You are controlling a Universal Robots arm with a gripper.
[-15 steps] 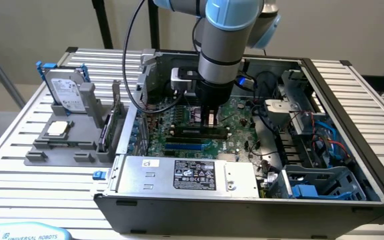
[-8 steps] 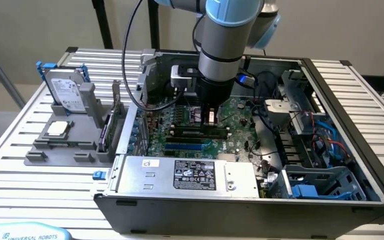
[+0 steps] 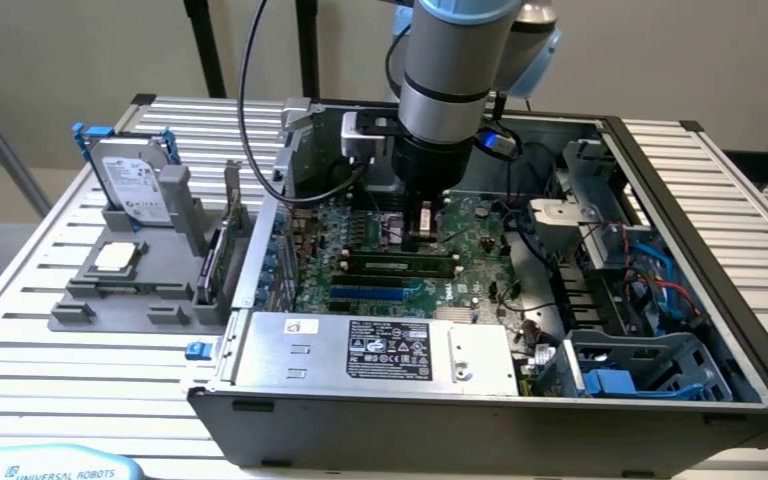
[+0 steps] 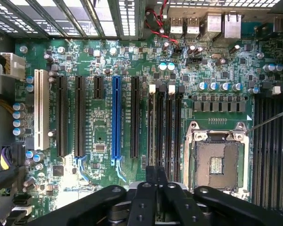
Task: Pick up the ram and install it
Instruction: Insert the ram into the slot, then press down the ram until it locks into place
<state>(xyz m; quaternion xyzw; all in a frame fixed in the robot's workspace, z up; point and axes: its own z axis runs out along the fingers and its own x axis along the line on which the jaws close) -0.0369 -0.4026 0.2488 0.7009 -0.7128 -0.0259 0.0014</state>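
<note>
— Looking for the ram (image 3: 404,266)? In the exterior view it lies lengthwise along a black slot on the motherboard (image 3: 480,212), its green strip and dark chips facing up.

— And the gripper (image 3: 423,238)?

— It hangs just behind the stick, tip low over the board. Whether it touches the stick I cannot tell. From the wrist view the gripper (image 4: 156,175) has its two fingertips slightly apart, with nothing visible between them.

— What is below it there?

— Long black slots with white clips, between the blue slot (image 4: 116,117) and the open processor socket (image 4: 217,160).

— And around the board?

— The open computer case (image 3: 704,250) holds it, with the silver power supply (image 3: 384,350) along the near wall. Outside the case, on the exterior view's left, a grey holder (image 3: 77,305) carries a hard drive (image 3: 133,180) standing upright and a square silver processor (image 3: 115,257) lying flat.
</note>
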